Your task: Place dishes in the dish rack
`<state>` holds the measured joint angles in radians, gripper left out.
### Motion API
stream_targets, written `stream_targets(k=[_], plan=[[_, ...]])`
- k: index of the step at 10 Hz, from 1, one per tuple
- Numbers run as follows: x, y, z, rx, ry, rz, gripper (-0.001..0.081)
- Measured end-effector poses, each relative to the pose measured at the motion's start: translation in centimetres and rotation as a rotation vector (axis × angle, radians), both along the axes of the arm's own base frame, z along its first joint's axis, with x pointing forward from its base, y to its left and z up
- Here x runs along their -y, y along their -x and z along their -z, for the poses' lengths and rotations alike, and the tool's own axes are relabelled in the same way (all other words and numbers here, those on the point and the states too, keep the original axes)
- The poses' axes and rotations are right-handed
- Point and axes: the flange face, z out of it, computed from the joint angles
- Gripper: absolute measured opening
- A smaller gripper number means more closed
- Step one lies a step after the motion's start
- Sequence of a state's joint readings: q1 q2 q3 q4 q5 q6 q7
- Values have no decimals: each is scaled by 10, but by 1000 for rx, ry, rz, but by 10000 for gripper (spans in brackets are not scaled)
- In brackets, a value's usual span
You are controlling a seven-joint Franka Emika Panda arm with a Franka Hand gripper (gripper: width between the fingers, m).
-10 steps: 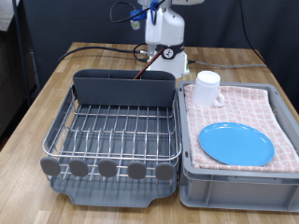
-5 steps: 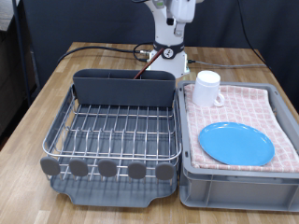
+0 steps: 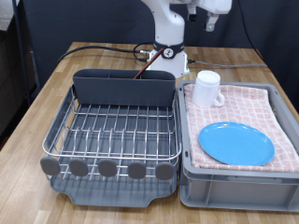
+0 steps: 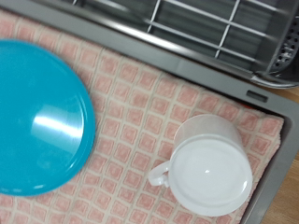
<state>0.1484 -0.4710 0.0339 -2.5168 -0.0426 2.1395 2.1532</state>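
Observation:
The white handled mug (image 3: pixel 206 89) stands upside down on the pink checked cloth at the back of the grey tub. The round bright-blue plate (image 3: pixel 236 144) lies flat on the cloth in front of it. Both also show in the wrist view: the mug (image 4: pixel 213 175) and the plate (image 4: pixel 37 117). The silver wire dish rack (image 3: pixel 117 131) sits to the exterior view's left, with its dark grey caddy (image 3: pixel 124 89) at the back. A thin reddish-brown stick (image 3: pixel 143 65), apparently the wooden spoon, pokes up at the caddy's far rim. My gripper (image 3: pixel 209 19) is high at the frame's top, above the mug, holding nothing visible.
The pink checked cloth (image 3: pixel 245 107) lines the grey tub (image 3: pixel 234 182) at the exterior view's right. The rack's wires (image 4: pixel 201 28) run beside the tub's edge in the wrist view. Black cables (image 3: pixel 93 51) lie on the wooden table behind the rack. The robot's base (image 3: pixel 168 51) stands behind the caddy.
The gripper has risen from just above the caddy and swung to the exterior view's right, and now sits high above the mug.

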Motion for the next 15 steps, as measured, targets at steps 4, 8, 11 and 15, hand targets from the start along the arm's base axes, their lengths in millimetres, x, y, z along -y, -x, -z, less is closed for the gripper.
stream_targets(k=[4, 8, 11, 15], plan=[[-12, -22, 6, -5, 16, -103, 802], [-19, -60, -1, 55, 38, -288, 802], [-35, -88, 5, 51, 42, -318, 802], [-52, -106, 43, 166, -15, -362, 802]])
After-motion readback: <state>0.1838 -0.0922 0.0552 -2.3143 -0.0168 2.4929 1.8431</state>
